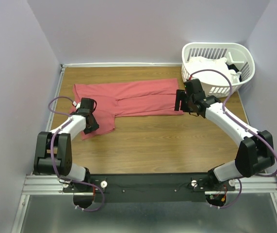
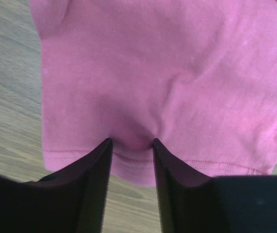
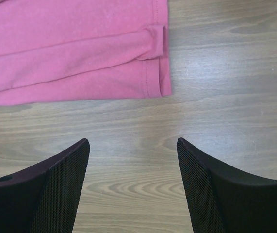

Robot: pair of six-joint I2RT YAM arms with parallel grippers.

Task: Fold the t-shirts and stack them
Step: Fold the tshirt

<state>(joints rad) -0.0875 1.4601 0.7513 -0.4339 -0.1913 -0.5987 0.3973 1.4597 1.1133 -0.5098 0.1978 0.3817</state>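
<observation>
The coral-red t-shirt [image 1: 133,97] lies spread across the middle of the wooden table, partly folded lengthwise, with its lower left part hanging toward the front. My left gripper [image 1: 89,126] is on that lower left part. In the left wrist view it [image 2: 131,141] is closing on a puckered bit of the shirt's [image 2: 167,73] hem. My right gripper [image 1: 179,102] hovers at the shirt's right edge. In the right wrist view it [image 3: 132,141] is open and empty over bare wood, with the shirt's [image 3: 70,63] edge just ahead. White t-shirts [image 1: 211,65] lie crumpled in the basket.
A white slatted laundry basket [image 1: 245,58] stands at the back right corner, close behind the right arm. Bare wooden table [image 1: 167,141] shows in front of the shirt. Lilac walls close the left, back and right sides.
</observation>
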